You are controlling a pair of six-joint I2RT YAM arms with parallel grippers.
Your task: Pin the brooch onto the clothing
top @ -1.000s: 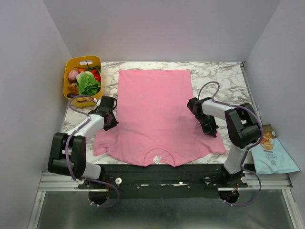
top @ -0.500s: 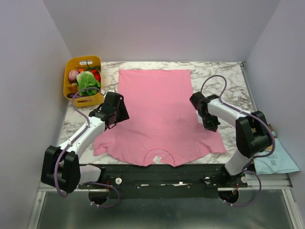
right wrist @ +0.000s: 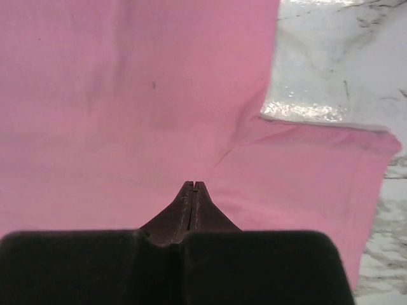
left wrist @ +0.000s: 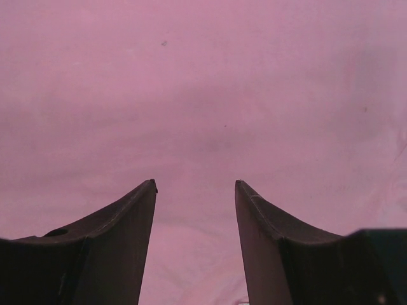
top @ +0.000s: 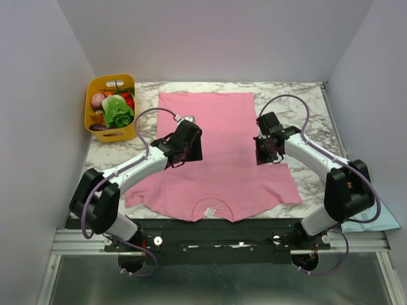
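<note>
The pink T-shirt [top: 216, 127] lies flat on the marble table, neckline and white label [top: 208, 213] toward the near edge. My left gripper [top: 191, 151] hovers over the shirt's left-middle part. In the left wrist view it [left wrist: 195, 184] is open and empty, with only pink cloth [left wrist: 203, 95] between the fingers. My right gripper [top: 266, 152] is over the shirt's right side, near the sleeve seam. In the right wrist view it [right wrist: 193, 184] is shut with nothing showing between the jaws, above the cloth [right wrist: 127, 95]. The brooch shows in no view.
A yellow basket [top: 109, 81] of toy vegetables stands at the table's far left corner. Bare marble [top: 305, 108] lies right of the shirt and shows in the right wrist view [right wrist: 331, 57]. A light blue snack bag [top: 381, 219] lies beyond the table's right edge.
My left arm has swung right from the left sleeve to over the shirt's body. My right gripper has moved a little farther up along the shirt's right edge.
</note>
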